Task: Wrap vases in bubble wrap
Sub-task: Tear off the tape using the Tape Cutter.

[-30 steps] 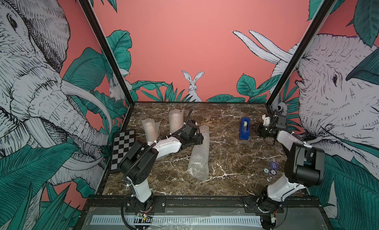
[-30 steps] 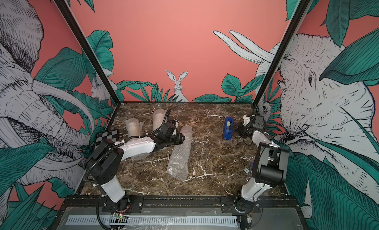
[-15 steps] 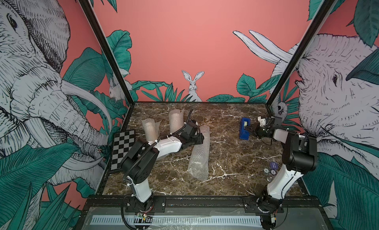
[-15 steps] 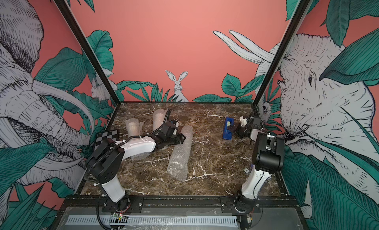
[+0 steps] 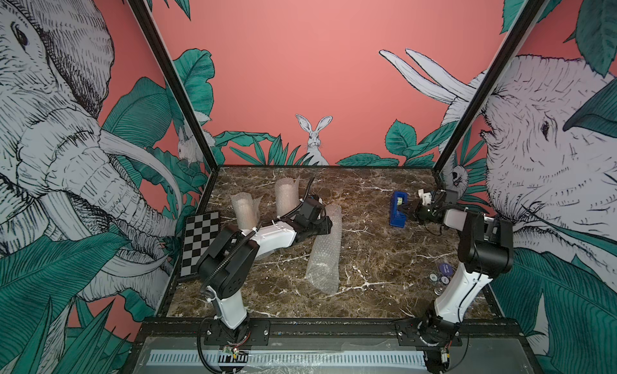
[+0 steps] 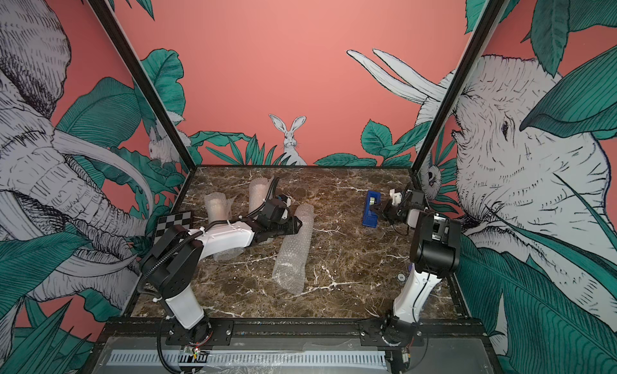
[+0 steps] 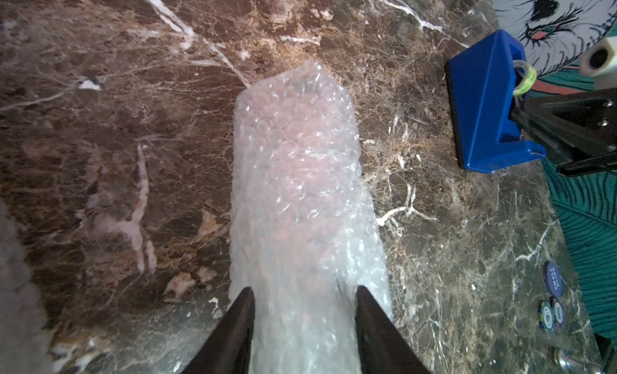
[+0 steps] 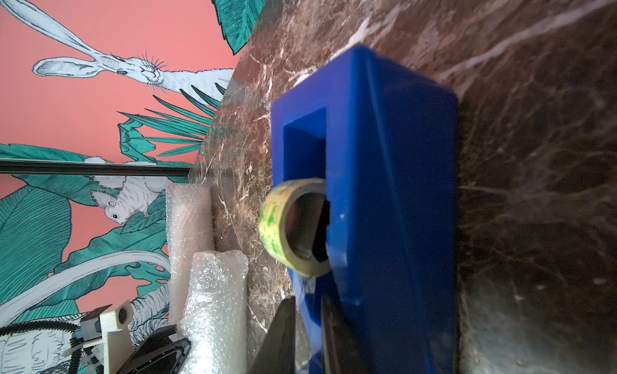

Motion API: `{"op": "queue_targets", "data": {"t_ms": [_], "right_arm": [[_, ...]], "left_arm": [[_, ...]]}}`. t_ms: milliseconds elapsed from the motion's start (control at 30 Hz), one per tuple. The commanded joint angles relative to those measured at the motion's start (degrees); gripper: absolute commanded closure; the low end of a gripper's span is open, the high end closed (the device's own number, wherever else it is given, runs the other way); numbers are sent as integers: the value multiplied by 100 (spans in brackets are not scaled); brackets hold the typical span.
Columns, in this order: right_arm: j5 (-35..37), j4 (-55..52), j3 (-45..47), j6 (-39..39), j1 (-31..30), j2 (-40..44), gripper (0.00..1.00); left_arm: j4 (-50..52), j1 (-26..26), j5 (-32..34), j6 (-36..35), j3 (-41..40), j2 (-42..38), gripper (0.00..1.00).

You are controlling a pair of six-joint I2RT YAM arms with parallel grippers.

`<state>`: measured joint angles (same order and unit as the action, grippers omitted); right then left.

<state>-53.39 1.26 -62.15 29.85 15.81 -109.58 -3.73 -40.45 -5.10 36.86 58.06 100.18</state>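
The wrapping looks nearly done. Two bundles of bubble wrap (image 7: 300, 155) lie on their sides near the far left corner of the table (image 5: 367, 255), one beside the other. Each presumably holds a vase, though the wrap hides what is inside. A third bundle (image 5: 325, 252) lies on its side around the middle of the table, rolled up but with no tape that I can see, so sealing it seems to be what is left. The left gripper (image 7: 303, 289) is clamped across this lying bundle near its far end, one finger on each side, probably so the roll cannot spring open. Well apart, on the right, the right gripper (image 8: 307, 300) is at the low end of the blue tape dispenser (image 8: 384, 188), near its yellow-green tape roll (image 8: 287, 228). Its jaws stand close with a thin gap, and whether a tape end lies between them I cannot tell.
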Motion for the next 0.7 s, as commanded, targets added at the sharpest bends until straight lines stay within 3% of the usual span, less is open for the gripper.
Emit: {"op": "queue_targets", "data": {"t_ms": [0,267,433,667], "right_arm": [[-198,-143,-34,13,27,-168,83],[-448,64,-34,192,28,-252,85],[-471,201,17,286,27,-219,91],[-823,1117,300,1009,38,148,96]], "left_arm": [[355,-25,18,62,3,171,51],[362,-25,49,75,3,195,51],[373,-25,62,74,12,206,50],[398,-25,88,81,21,237,50]]}}
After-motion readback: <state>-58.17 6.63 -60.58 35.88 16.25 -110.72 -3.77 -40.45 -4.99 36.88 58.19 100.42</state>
